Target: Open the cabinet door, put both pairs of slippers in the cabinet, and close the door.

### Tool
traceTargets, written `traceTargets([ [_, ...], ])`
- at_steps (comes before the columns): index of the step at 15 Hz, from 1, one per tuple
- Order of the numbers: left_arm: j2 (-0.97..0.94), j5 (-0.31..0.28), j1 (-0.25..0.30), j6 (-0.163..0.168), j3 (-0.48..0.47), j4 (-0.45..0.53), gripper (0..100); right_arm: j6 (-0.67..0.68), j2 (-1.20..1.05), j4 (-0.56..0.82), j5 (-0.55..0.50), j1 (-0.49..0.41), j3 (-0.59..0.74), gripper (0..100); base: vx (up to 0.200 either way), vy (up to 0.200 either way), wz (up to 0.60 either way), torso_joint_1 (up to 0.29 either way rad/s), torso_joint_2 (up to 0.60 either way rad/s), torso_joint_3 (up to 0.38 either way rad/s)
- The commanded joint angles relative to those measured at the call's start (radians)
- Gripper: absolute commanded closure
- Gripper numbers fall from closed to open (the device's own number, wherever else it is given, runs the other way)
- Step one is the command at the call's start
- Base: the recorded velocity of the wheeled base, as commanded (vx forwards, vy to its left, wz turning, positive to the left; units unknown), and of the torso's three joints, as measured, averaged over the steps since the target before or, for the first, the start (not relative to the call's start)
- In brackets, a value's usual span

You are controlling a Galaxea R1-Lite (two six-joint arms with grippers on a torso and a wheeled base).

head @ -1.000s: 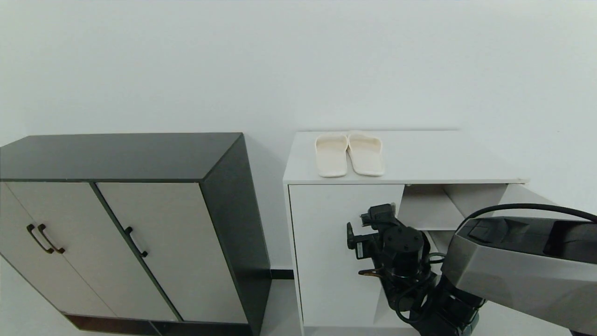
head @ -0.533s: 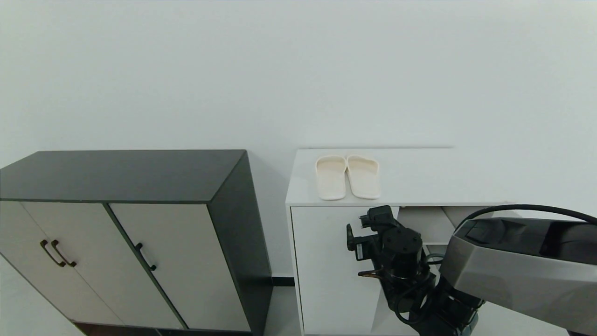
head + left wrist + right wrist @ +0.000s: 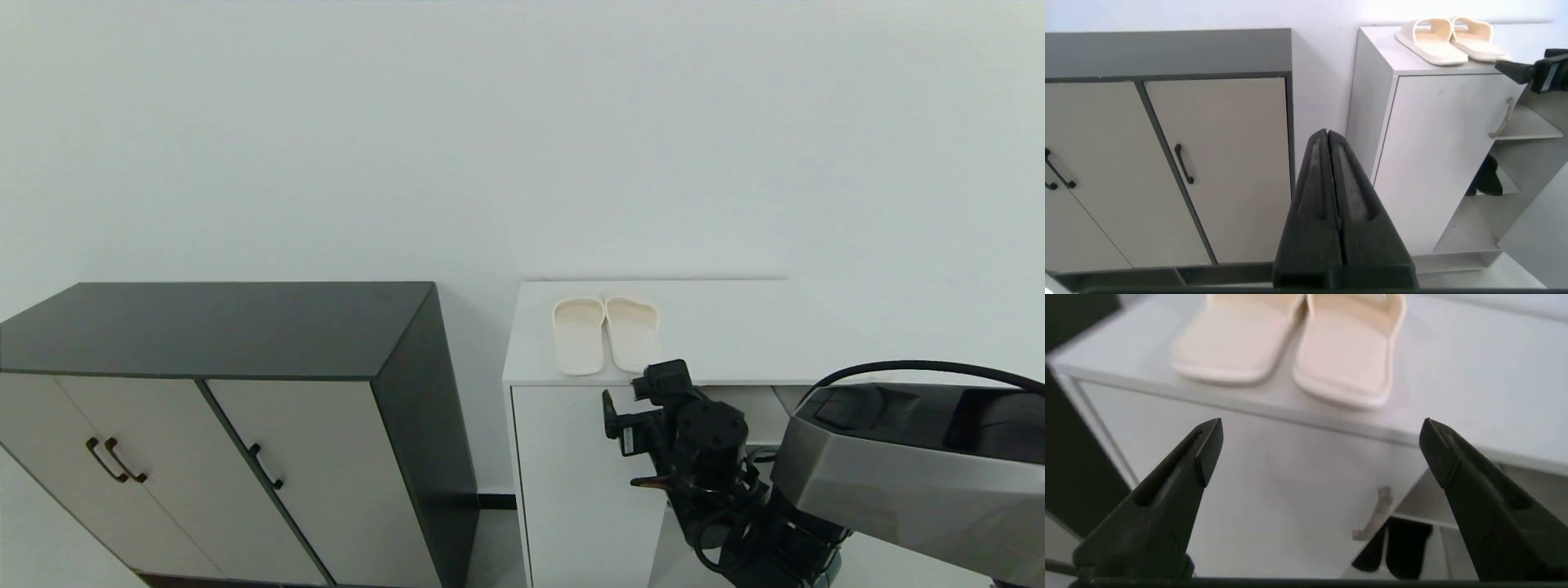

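Observation:
A cream pair of slippers [image 3: 606, 333] [image 3: 1449, 39] [image 3: 1290, 339] lies side by side on top of the white cabinet [image 3: 735, 327] [image 3: 1429, 147], near its front edge. The cabinet's left door [image 3: 1257, 482] is closed, with a pale handle [image 3: 1372, 514] on it. The right half is open, and a dark pair of slippers [image 3: 1392, 547] [image 3: 1490, 175] rests on a shelf inside. My right gripper [image 3: 624, 416] [image 3: 1323, 449] is open in front of the cabinet, just below its top edge and short of the cream slippers. My left gripper [image 3: 1328, 135] is shut on nothing, farther back.
A black cabinet [image 3: 245, 327] [image 3: 1167, 53] with beige doors and dark handles stands left of the white one, a narrow gap between them. A plain white wall [image 3: 522, 139] runs behind both. Bare top surface lies right of the cream slippers.
The whole head view has shifted, so the camera moved and both cabinets sit lower in the picture. My right gripper is still level with the cabinet's top edge.

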Motion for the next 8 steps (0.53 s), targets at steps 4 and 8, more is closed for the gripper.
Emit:
traceTargets([
  [4, 0.001, 0.002, 0.0, 0.0, 0.0, 0.0, 100, -0.029, 0.012, -0.038, 0.038, -0.001, 0.033, 0, 0.0, 0.0, 0.0, 0.005, -0.01, -0.008],
  [8, 0.001, 0.002, 0.0, 0.0, 0.0, 0.0, 100, -0.149, -0.017, 0.01, -0.039, 0.002, -0.05, 0, 0.0, 0.0, 0.0, 0.0, 0.0, 0.0],
])
